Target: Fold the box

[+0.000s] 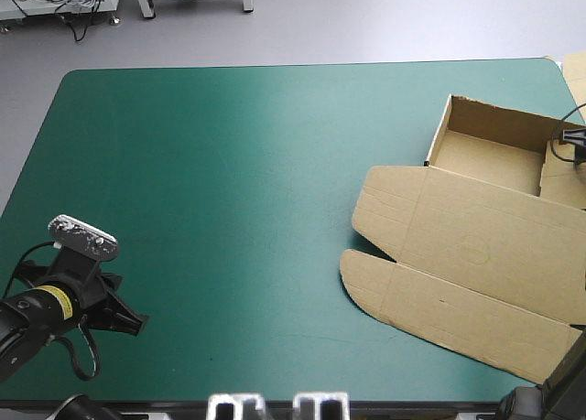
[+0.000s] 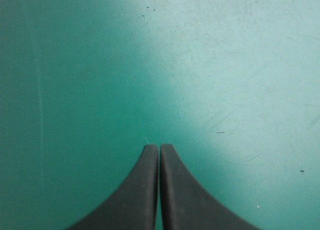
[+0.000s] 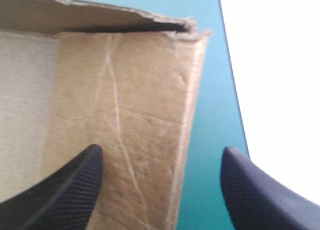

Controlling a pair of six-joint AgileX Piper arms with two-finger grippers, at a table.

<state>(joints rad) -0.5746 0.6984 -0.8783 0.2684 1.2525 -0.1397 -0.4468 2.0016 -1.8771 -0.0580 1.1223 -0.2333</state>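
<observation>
Two pincers, two jobs: my left pincer [image 2: 159, 147], clenched on nothing, hovers over bare teal-green cover at the worktop's [image 1: 229, 164] 8 o'clock. The brown box [image 1: 476, 246] lies at 3 o'clock, lid flat nearest me, tray walls raised beyond. My right pincer [image 3: 161, 157] stands released with a tray wall's edge between its fingers, near a corner. I'd close squarely there, seating the wall upright before tucking.

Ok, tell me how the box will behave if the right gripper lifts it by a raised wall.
The box is thin creased board, so the flat lid would probably hinge and droop. It looks light, so it may slide on the teal-green cover when pushed.
</observation>
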